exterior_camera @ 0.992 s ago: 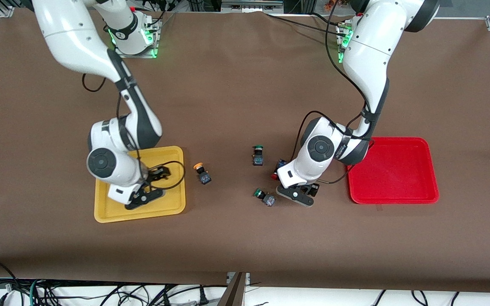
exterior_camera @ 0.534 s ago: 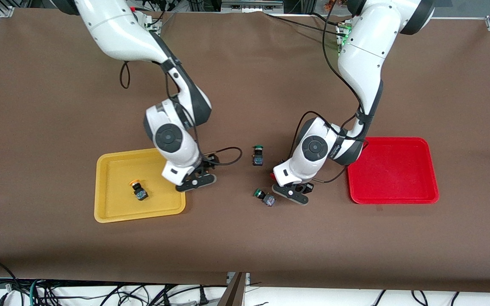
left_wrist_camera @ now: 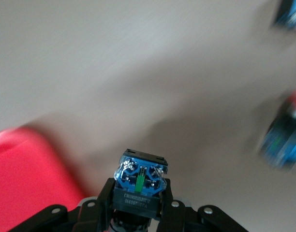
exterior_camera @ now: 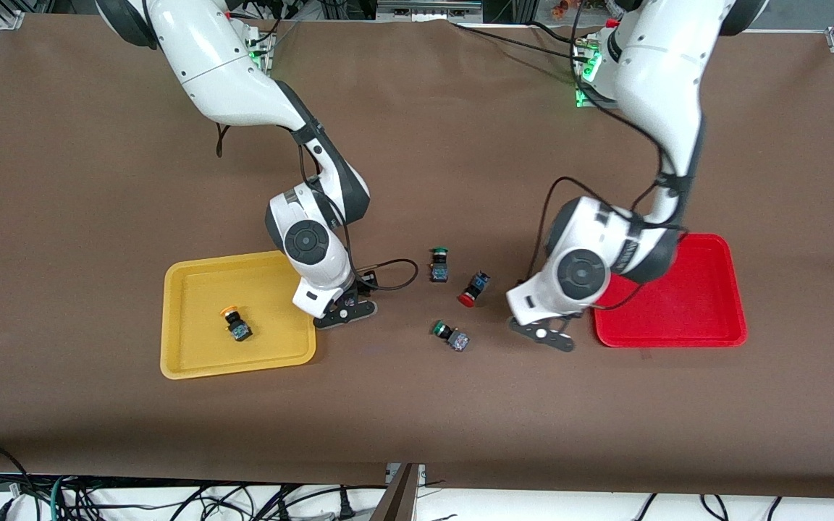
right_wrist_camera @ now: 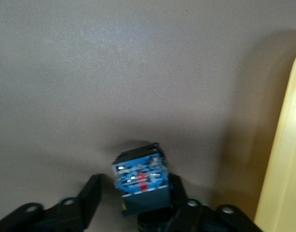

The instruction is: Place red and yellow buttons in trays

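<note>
My left gripper [exterior_camera: 541, 333] is shut on a button [left_wrist_camera: 140, 181] with a blue end and grey body; its cap is hidden. It hangs over the table beside the red tray [exterior_camera: 670, 329], whose corner shows in the left wrist view [left_wrist_camera: 22, 169]. A red button [exterior_camera: 472, 288] lies on the table. My right gripper [exterior_camera: 344, 312] is low beside the yellow tray [exterior_camera: 185, 362], open around a button [right_wrist_camera: 140, 181] on the table, one finger [right_wrist_camera: 90, 195] still apart from it. A yellow button [exterior_camera: 234, 323] lies in the yellow tray.
Two green-capped buttons lie mid-table, one [exterior_camera: 439, 264] farther from the front camera than the red button, one [exterior_camera: 450, 336] nearer. The yellow tray's rim [right_wrist_camera: 283, 145] is close beside my right gripper. Cables trail from both wrists.
My right gripper left a yellow button in the yellow tray and moved to the button beside it. My left gripper moved toward the red tray with its button, uncovering the red button.
</note>
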